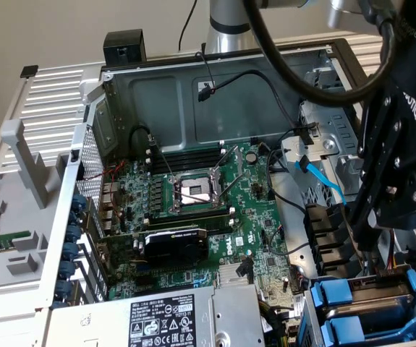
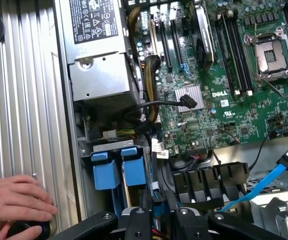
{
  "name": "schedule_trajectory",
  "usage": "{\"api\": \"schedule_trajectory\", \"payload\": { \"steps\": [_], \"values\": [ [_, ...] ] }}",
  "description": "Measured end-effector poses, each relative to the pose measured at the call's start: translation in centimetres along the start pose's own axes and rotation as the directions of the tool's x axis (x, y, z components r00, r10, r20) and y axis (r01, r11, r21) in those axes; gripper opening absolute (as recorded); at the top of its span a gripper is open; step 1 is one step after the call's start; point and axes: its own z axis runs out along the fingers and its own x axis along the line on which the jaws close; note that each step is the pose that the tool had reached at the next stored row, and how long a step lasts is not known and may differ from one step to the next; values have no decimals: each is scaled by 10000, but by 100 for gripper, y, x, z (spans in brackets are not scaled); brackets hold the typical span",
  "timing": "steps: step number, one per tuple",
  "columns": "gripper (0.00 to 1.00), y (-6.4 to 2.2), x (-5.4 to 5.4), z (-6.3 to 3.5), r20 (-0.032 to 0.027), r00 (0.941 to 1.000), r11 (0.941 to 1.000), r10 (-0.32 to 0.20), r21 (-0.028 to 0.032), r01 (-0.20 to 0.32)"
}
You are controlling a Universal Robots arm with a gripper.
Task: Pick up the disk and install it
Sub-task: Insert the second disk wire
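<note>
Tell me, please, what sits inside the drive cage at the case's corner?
Two blue carriers stand side by side in the drive cage; the drives they hold are mostly hidden by the cage and carriers.

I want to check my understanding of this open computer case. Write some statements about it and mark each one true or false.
1. The processor socket on the green board has no cooler on it. True.
2. The blue carriers lie outside the case on the table. False: they sit in the drive bay inside the case, next to the grey power box.
3. A person's hand rests on the ribbed metal panel beside the case. True.
4. The light blue cable is plugged into the processor socket. False: it hangs loose near the metal frame on the exterior view's right.
5. The tool is above the drive bay side of the case. True.
</note>
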Motion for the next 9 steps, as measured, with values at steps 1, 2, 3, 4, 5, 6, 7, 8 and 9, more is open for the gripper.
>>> {"api": "schedule_trajectory", "payload": {
  "steps": [1,2,3,4,5,6,7,8,9],
  "values": [
    [25,1,-4,7,-8,10000,10000,10,1,-10],
    [25,1,-8,15,-15,10000,10000,24,2,-24],
    [25,1,-10,20,-19,10000,10000,37,3,-37],
    [25,1,-11,26,-23,10000,10000,50,2,-50],
    [25,1,-13,31,-28,10000,10000,65,2,-65],
    [25,1,-14,36,-30,10000,10000,81,1,-81],
    [25,2,-14,39,-30,9999,10000,96,0,-96],
    [25,5,-13,44,-28,9999,9999,111,-1,-111],
    [25,7,-13,48,-26,9999,9999,125,-2,-125]
  ]
}}
